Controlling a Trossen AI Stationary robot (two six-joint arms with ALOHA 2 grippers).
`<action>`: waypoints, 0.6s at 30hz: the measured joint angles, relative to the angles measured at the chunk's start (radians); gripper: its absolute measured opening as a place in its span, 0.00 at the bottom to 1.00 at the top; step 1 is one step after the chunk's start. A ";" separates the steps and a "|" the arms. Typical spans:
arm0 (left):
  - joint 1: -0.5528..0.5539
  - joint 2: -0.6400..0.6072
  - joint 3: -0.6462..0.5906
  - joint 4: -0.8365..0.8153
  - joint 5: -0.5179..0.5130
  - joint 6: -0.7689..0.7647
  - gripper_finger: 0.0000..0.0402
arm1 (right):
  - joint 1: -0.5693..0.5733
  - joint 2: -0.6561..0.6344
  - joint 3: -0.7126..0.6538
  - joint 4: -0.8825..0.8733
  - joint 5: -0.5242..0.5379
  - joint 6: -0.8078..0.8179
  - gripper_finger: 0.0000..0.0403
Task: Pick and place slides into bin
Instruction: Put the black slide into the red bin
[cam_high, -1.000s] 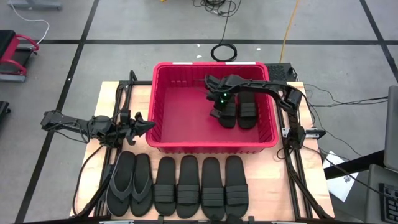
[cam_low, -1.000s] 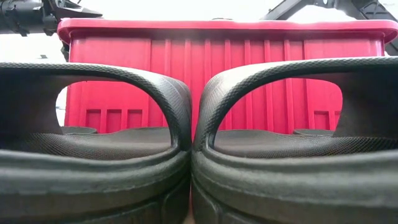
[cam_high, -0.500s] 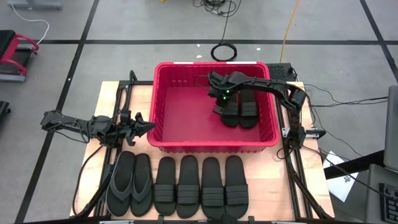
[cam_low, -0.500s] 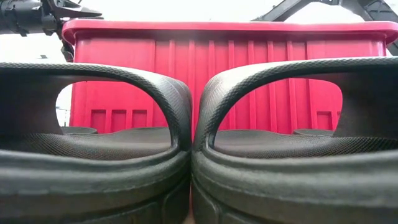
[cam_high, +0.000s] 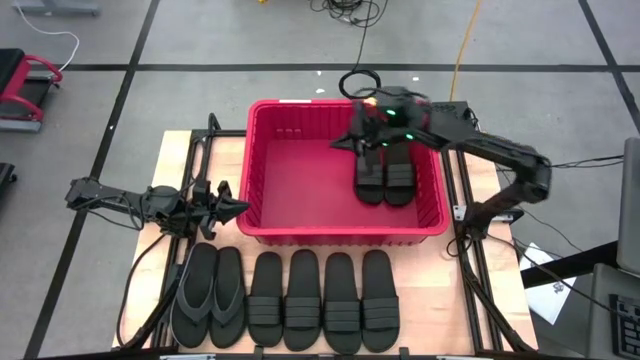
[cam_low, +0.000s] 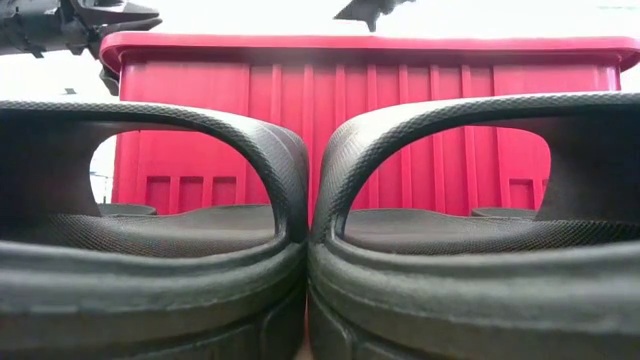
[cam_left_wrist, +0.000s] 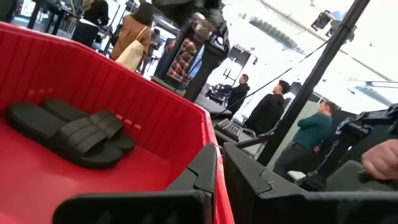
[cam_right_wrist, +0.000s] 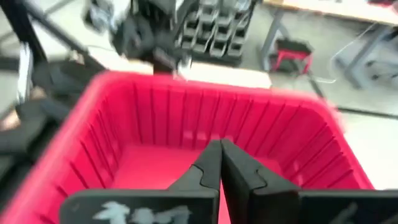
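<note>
Lying in the bin (cam_high: 270, 190) are two slides (cam_high: 385, 180), apparently six more outside.

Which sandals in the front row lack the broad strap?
The two flip-flops at the row's left end: thin thong straps, while the four slides beside them have broad ribbed bands.

My bench (cam_high: 175, 150) is pale, matt bare wood. The large red rectangular plastic bin (cam_high: 300, 228) has smooth, slightly glossy ribbed walls and a rolled rim. The flat black rubber slides (cam_high: 324, 300) look matt, their straps ribbed; close up, the rubber (cam_low: 300, 200) shows a fine pebbled grain. My dark end effector (cam_right_wrist: 219, 168) is matt, smooth plastic.
</note>
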 joint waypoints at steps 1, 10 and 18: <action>0.000 0.000 0.000 0.007 0.000 0.000 0.06 | 0.017 -0.026 0.000 -0.005 0.025 0.039 0.00; 0.000 0.000 0.000 0.019 0.028 0.077 0.06 | 0.184 -0.230 -0.204 0.052 0.195 0.292 0.00; 0.000 0.000 0.000 0.047 0.081 0.079 0.06 | 0.501 -0.347 -0.480 0.370 0.490 0.427 0.00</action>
